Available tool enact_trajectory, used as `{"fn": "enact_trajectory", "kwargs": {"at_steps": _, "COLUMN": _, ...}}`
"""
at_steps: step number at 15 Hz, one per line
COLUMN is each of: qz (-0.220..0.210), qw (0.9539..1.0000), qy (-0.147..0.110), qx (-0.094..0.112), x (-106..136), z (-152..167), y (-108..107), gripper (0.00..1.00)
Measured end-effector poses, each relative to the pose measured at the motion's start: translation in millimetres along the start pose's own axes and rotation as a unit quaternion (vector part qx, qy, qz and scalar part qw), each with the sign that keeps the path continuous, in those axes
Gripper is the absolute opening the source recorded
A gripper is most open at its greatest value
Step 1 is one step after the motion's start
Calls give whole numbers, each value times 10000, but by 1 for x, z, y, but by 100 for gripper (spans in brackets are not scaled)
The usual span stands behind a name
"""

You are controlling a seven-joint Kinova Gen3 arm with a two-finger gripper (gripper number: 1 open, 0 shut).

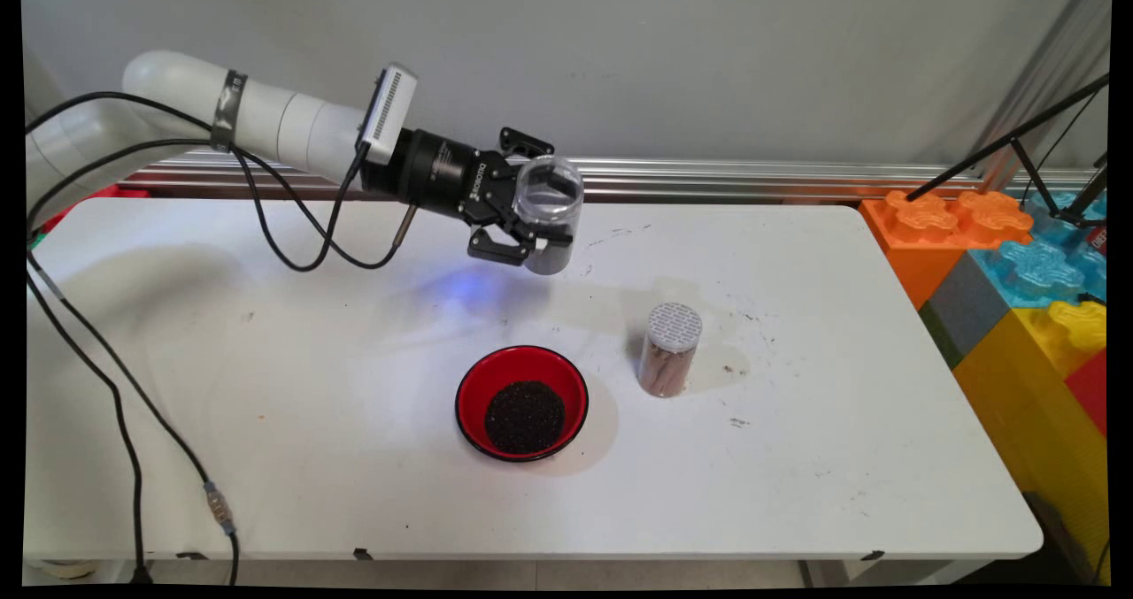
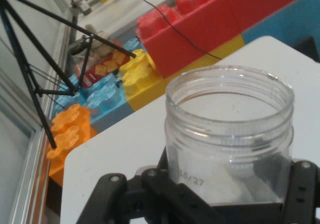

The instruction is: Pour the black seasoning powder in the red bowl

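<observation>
Gripping a clear open jar (image 1: 551,214), your fingers (image 1: 516,201) hold it above the surface (image 1: 265,387), behind the red bowl (image 1: 521,402) of dark grains; tilt carelessly and leftover grains could spill; a capped jar (image 1: 670,349) stands near.
</observation>
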Motion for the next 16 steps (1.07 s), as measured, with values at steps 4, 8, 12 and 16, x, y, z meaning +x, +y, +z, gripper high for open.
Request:
{"fn": "enact_trajectory", "kwargs": {"at_steps": 4, "qz": 411, "qw": 9990, "qy": -59, "qx": -181, "x": 1, "z": -1, "y": 3, "gripper": 0}}
{"fn": "enact_trajectory", "kwargs": {"at_steps": 8, "qz": 705, "qw": 9970, "qy": -85, "qx": -293, "x": 2, "z": -2, "y": 3, "gripper": 0}}
{"fn": "enact_trajectory", "kwargs": {"at_steps": 12, "qz": 1008, "qw": 9941, "qy": -126, "qx": -385, "x": 2, "z": -3, "y": 1, "gripper": 0}}
{"fn": "enact_trajectory", "kwargs": {"at_steps": 16, "qz": 1202, "qw": 9917, "qy": -152, "qx": -440, "x": 2, "z": -4, "y": 0, "gripper": 0}}
